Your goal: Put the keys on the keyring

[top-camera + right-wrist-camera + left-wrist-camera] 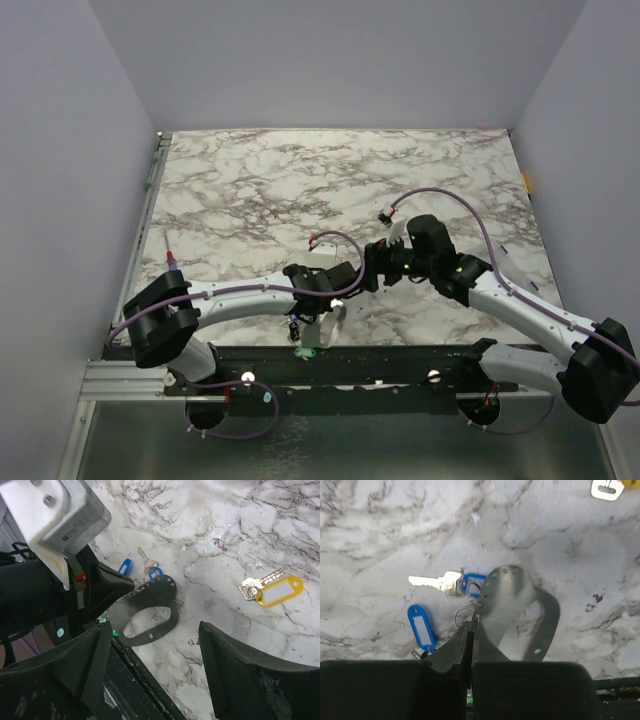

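In the left wrist view my left gripper (470, 626) is shut, its tips beside the thin wire keyring (463, 613), above the marble. A silver key with a blue head (445, 583) lies beyond the ring, touching or hooked near it. A blue tag (421, 627) with a small key lies to the left. A key with a yellow tag (274, 590) lies apart on the marble, right of my right gripper (160, 675), which is open and empty above the near edge. In the top view the left gripper (300, 325) and right gripper (375, 268) are close together.
A thin red-and-blue stick (170, 258) lies at the left edge of the marble table (300, 180). A black rail (400, 365) runs along the near edge, with a small green bit (303, 352) on it. A grey loop-shaped piece is beside the ring.
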Tool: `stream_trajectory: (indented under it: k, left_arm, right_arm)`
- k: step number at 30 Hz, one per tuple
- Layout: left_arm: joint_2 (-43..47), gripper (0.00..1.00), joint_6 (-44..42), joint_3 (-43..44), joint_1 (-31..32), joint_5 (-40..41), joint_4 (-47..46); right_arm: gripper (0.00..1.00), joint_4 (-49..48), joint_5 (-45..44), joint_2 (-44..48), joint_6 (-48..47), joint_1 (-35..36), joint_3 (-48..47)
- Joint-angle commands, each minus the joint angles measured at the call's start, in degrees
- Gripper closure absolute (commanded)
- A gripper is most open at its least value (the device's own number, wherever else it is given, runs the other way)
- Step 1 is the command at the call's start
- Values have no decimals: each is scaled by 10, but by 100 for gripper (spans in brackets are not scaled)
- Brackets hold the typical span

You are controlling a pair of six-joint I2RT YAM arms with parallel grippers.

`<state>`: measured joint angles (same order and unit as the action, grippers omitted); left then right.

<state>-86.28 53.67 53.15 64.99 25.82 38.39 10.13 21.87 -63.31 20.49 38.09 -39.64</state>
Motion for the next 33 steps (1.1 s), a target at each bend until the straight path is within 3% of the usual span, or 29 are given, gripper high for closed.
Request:
stream_trajectory:
  k: [1, 7, 12, 13, 16, 20, 23, 25, 27, 31, 33]
  left_arm:
    - [-15, 100, -40, 52, -9, 93, 0]
    - [-8, 100, -72, 93, -42, 97, 2]
    - [11, 100, -100, 83, -76, 40, 8]
    - [18, 95, -104, 71, -78, 25, 8]
    - [49, 68, -123, 18, -79, -34, -19]
    - [104, 47, -132, -72, -102, -127, -104]
    - [136, 28, -131, -126, -123, -188, -167]
    - [142, 22, -135, -144, -125, -209, -190]
    - [137, 24, -145, -153, -125, -217, -198]
    - [131, 40, -157, -192, -129, -245, -235]
    - [138, 43, -160, -205, -129, -269, -252]
  right_arm:
    - [21, 13, -11, 7, -10, 3, -3]
    - [21, 15, -22, 12, -7, 3, -1]
    - [19, 18, -25, 11, 23, 3, 11]
    - [18, 16, -17, 10, 42, 3, 18]
    - [11, -34, 48, 15, 116, 4, 66]
    - [5, -160, 104, 25, 227, 10, 149]
    - [5, -174, 96, 23, 250, 18, 169]
    - [5, -180, 91, 21, 257, 21, 174]
    - [5, -201, 96, 10, 266, 21, 185]
    - [6, -215, 104, -28, 274, 22, 184]
    - [7, -211, 99, -32, 277, 21, 184]
